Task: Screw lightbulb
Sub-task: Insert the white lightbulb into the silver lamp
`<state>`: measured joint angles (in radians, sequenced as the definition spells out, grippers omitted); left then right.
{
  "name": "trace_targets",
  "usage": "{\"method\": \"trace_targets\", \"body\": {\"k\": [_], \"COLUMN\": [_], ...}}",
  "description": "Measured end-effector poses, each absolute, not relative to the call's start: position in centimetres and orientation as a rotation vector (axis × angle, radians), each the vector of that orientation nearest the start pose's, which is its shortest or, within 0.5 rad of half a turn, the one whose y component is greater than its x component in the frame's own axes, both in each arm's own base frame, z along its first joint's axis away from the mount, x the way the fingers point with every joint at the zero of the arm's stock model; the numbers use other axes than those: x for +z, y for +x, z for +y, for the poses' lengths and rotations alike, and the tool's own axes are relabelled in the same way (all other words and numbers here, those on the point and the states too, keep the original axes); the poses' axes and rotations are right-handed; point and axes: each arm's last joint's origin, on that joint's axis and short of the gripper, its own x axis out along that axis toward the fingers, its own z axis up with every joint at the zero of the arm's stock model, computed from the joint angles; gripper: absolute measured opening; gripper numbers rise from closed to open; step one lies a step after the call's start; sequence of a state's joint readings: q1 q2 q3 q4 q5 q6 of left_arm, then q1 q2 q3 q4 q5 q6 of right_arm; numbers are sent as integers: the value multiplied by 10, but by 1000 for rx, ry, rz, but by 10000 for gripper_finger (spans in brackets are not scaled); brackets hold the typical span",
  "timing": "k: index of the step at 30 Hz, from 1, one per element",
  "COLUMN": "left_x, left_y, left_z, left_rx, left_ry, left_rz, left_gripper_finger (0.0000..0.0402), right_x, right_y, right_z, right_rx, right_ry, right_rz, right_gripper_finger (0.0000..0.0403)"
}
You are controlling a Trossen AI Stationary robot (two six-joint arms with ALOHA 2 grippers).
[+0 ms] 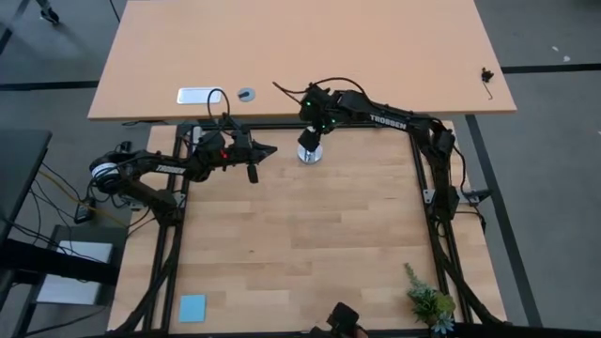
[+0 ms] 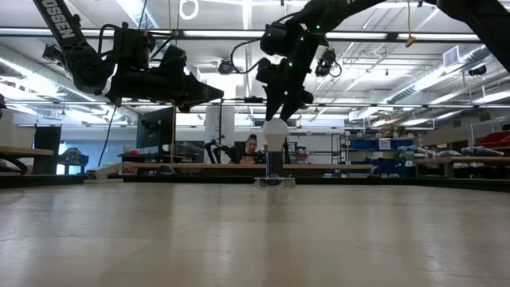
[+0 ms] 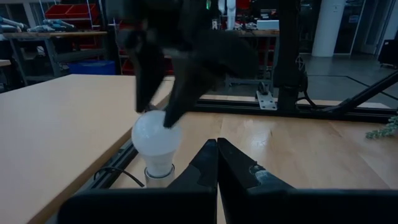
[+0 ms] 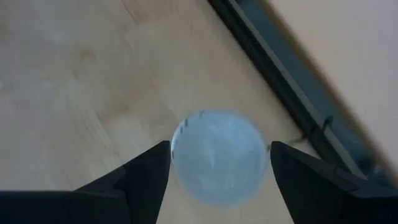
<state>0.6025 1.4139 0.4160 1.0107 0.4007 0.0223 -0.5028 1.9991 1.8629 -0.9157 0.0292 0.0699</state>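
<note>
Since the small white pear-shaped glass lightbulb (image 3: 155,138) stands upright in its socket at the worktop's (image 1: 300,235) far edge, treat it as light, slick, fragile — your right tool (image 4: 219,163) straddles the dome, fingers spread; grip gently at the widest part. Left tool (image 3: 217,163) pressed together, hovering nearby.
</note>
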Motion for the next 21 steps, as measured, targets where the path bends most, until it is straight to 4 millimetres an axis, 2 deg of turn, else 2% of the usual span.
{"method": "trace_targets", "body": {"k": [5, 11, 14, 21], "left_x": [192, 192, 192, 192], "left_y": [218, 218, 218, 218], "left_z": [136, 136, 136, 136], "left_rx": [202, 202, 202, 202], "left_ry": [28, 28, 28, 28], "left_rz": [-9, -9, -8, -8], "left_gripper_finger": [5, 5, 5, 5], "right_x": [303, 297, 290, 278], "right_y": [380, 379, 376, 370], "right_z": [-205, -203, -204, -213], "right_rx": [-409, -196, -131, -118], "right_ry": [105, -210, -251, -214], "right_rz": [1004, 1083, 1099, 1114], "right_gripper_finger": [293, 292, 288, 280]}}
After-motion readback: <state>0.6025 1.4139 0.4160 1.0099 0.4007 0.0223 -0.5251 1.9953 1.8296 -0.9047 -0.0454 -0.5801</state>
